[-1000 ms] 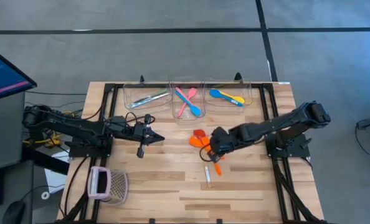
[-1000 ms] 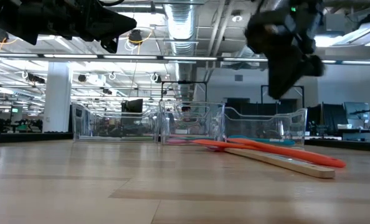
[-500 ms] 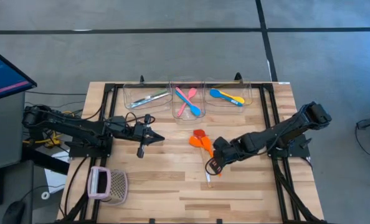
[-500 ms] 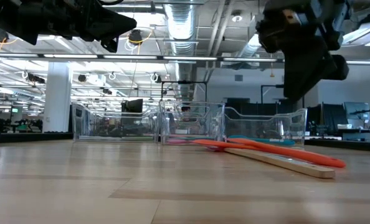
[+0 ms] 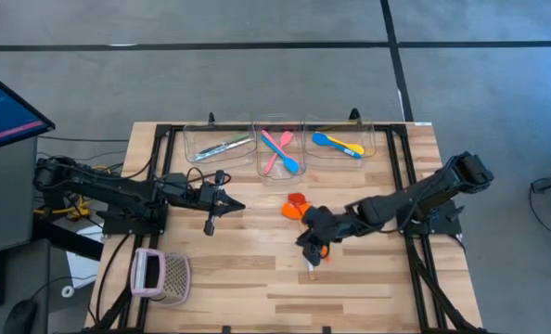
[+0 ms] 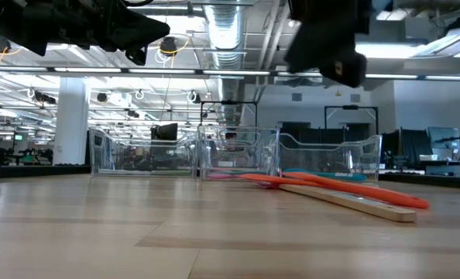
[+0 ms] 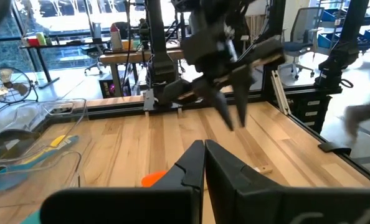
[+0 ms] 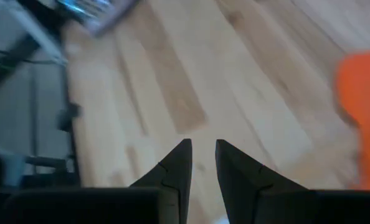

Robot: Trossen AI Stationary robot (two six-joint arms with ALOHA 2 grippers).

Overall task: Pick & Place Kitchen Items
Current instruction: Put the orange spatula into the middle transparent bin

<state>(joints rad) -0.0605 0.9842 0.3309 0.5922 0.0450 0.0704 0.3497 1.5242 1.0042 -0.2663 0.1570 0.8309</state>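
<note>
Across the wooden counter, you have both arms reaching toward the middle, the left one from nine o'clock and the right one from three o'clock. At twelve o'clock, along the far edge, three clear bins stand side by side: the one toward ten o'clock holds silvery and teal-handled cutlery, the middle one holds pink spoons with a blue one, and the one toward two o'clock holds a blue spoon and a yellow spoon. At seven o'clock you see the pink-and-white mesh basket near the front corner.

Your left hand hangs above the counter left of centre, well apart from every utensil, and its wrist view shows its fingers pressed together with only a thin seam between them. Your right hand sits just right of centre, well above the loose utensils, with its fingers a little apart and nothing between them; bare wood shows in the gap.

Just beside that hand, toward eleven o'clock, lie the orange spoons and the red-headed spatula, whose wooden handle is partly covered by the hand from above. The end of that handle shows at the hand's six o'clock side.
</note>
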